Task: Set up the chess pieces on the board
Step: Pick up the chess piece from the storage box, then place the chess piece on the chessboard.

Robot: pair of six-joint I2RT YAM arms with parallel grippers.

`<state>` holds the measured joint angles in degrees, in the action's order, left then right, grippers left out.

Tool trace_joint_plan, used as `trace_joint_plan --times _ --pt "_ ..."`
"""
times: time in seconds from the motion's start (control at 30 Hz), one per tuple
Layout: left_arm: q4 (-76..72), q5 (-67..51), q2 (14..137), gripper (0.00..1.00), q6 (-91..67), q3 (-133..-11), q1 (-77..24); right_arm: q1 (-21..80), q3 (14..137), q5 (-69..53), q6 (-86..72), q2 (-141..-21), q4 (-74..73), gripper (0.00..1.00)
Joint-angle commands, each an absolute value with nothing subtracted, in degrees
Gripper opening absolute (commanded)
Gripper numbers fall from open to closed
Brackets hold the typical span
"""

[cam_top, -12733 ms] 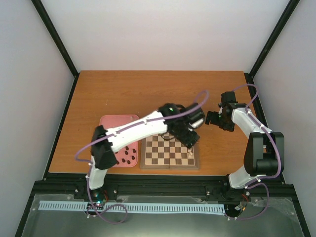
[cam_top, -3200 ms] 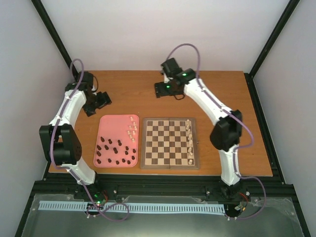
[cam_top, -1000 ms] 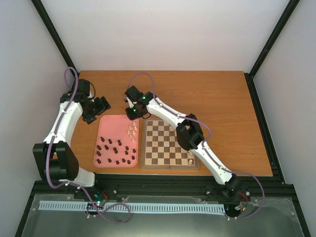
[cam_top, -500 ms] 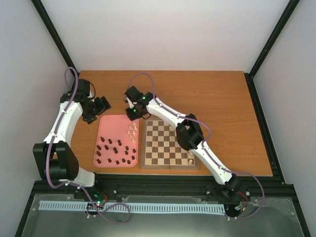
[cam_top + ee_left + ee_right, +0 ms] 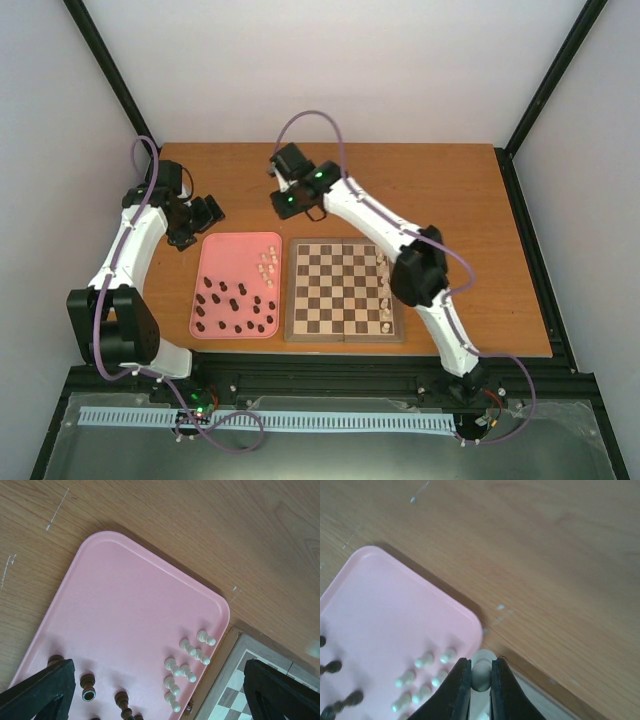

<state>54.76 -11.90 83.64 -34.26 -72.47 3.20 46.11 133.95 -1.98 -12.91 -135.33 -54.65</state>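
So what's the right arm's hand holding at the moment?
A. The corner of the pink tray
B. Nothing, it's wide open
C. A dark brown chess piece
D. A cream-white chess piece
D: in the right wrist view, the right hand has its two fingers pinched on a small cream-white chess piece.

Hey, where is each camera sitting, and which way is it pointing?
Top external: fixed above, behind the bases, looking down on table, pink tray and board; both arms show.
Left wrist: looks down on the tray; open left gripper frames the bottom corners.
Right wrist: looks down past the tray's corner; right gripper pinches a cream piece.
Shared: every view shows the tray's cream pieces.
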Motion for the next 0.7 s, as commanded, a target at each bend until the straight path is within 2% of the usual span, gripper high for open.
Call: trace_joint_plan --times 0.0,0.17,0.27,0.67 --pt "53.29 -12.3 84.21 0.94 -33.66 -74.37 3.13 42.9 124.22 2.36 -11.96 -124.74 -58.02 0.03" --pt "53.2 -12.47 84.61 0.94 -33.71 -74.64 3.08 39.48 105.62 3.47 -13.68 -114.75 -57.12 0.03" --pt "53.18 -12.71 85.02 0.98 -33.45 -74.77 3.08 36.94 98.21 1.88 -14.18 -110.57 -55.7 0.03" --pt "53.4 -12.3 86.11 1.0 -33.21 -75.08 3.08 31.68 87.83 2.13 -11.85 -107.81 -54.46 0.03"
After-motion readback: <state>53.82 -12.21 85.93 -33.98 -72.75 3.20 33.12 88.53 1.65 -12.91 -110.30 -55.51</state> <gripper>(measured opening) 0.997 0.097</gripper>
